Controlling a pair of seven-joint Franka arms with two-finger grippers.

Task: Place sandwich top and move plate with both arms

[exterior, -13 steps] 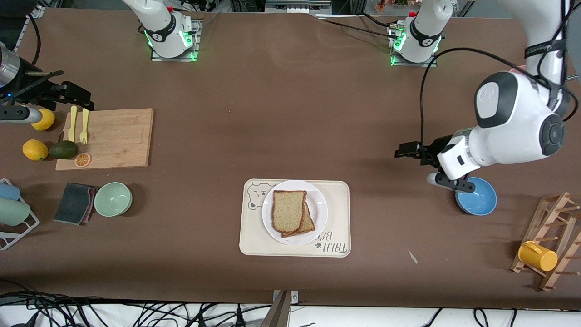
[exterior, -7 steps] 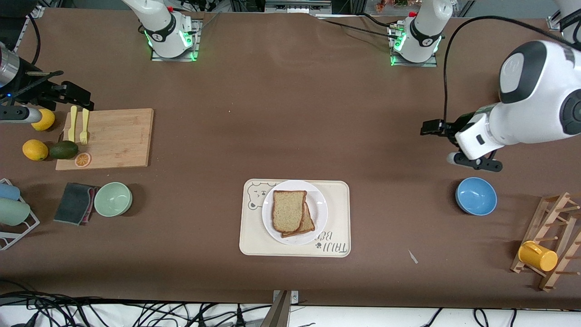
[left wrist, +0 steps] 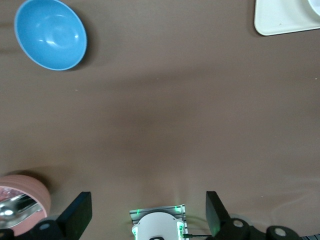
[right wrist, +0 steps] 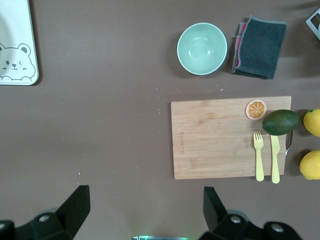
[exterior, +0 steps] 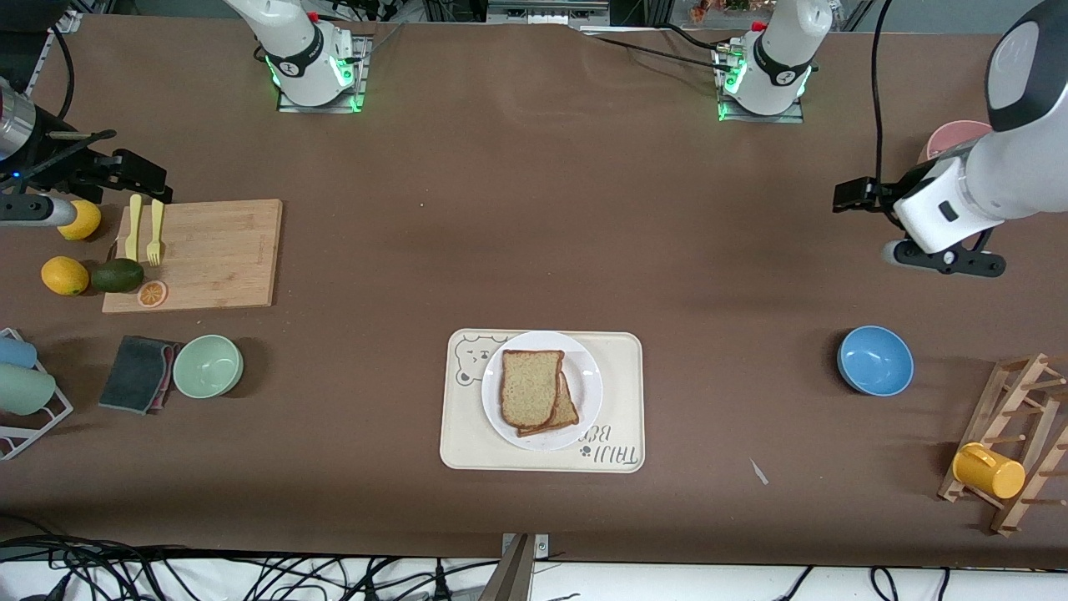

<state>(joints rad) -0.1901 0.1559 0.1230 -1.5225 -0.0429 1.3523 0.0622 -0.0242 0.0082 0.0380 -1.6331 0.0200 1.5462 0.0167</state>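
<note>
Lettering on the cream rectangular bear-print tray [exterior: 622, 359], where the round white plate [exterior: 586, 367] carries the speckled light-brown sandwich top [exterior: 529, 386] over another slice. Left tool [exterior: 844, 197] and right tool [exterior: 133, 177] hang wide open, empty, above the brown table [exterior: 534, 234]; blue bowl [exterior: 875, 360] near the left arm's end.

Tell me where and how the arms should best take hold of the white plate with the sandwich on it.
Probably by the plate's bare rim, one gripper from each arm's end of the table, coming in low: bread covers the middle, and the shallow rim lies flat on the tray.
</note>
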